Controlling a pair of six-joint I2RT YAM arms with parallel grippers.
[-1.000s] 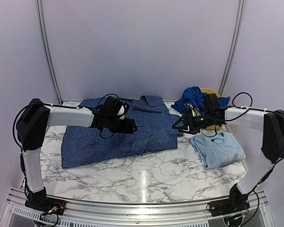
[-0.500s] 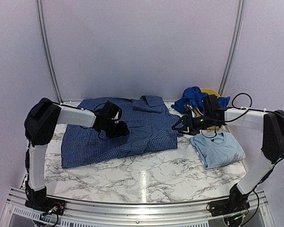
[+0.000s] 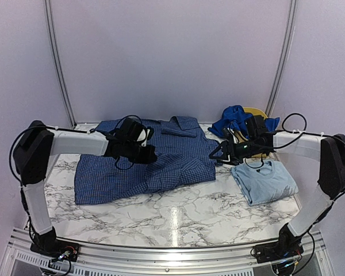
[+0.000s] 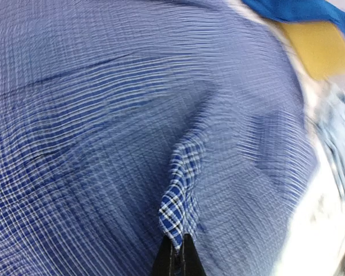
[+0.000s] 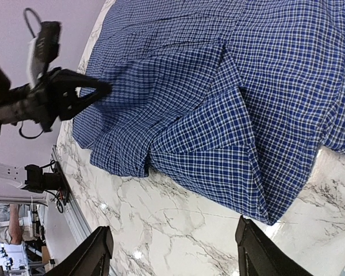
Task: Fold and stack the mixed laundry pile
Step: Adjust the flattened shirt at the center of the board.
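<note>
Spreading over the left and middle of the marble table (image 3: 172,215), the navy-and-white checked shirt (image 3: 167,164) lies mostly flat with its collar on the right side, its right part doubled over in creased, angled flaps. The left gripper (image 4: 177,256) is clamped on a small raised peak of that shirt's cloth near its middle, while the right gripper (image 3: 215,154) hangs with fingers apart at the shirt's right edge. Right of it the pale sky-blue T-shirt (image 3: 263,181) lies folded, and the royal-blue piece (image 3: 233,118) is bunched at the far right by the yellow basket (image 3: 256,111).
</note>
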